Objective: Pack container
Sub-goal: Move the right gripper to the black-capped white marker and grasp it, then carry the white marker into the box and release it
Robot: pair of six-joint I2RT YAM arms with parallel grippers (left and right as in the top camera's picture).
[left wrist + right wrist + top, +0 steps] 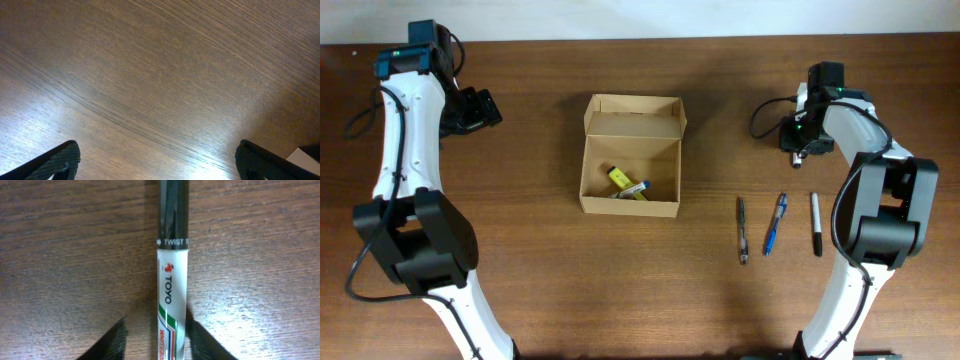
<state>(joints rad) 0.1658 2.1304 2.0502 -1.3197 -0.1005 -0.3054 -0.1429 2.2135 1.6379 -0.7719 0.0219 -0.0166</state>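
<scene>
The container [590,165] is a tan cardboard box, open, with its lid flap [633,108] folded back. A yellow item [619,177] and a white and blue pen [635,188] lie inside. My right gripper [802,150] is at the back right, low over the table. In the right wrist view its jaws [155,340] straddle a white Toyo marker with a black cap [172,280]. The right finger touches it and the left finger stands apart. My left gripper [480,108], at the far left, is wide open and empty [157,160].
Three writing tools lie in a row right of the box: a dark pen [741,230], a blue pen [775,222] and a black and grey marker [815,222]. The left wrist view shows bare wood table [150,75] and a corner of the box.
</scene>
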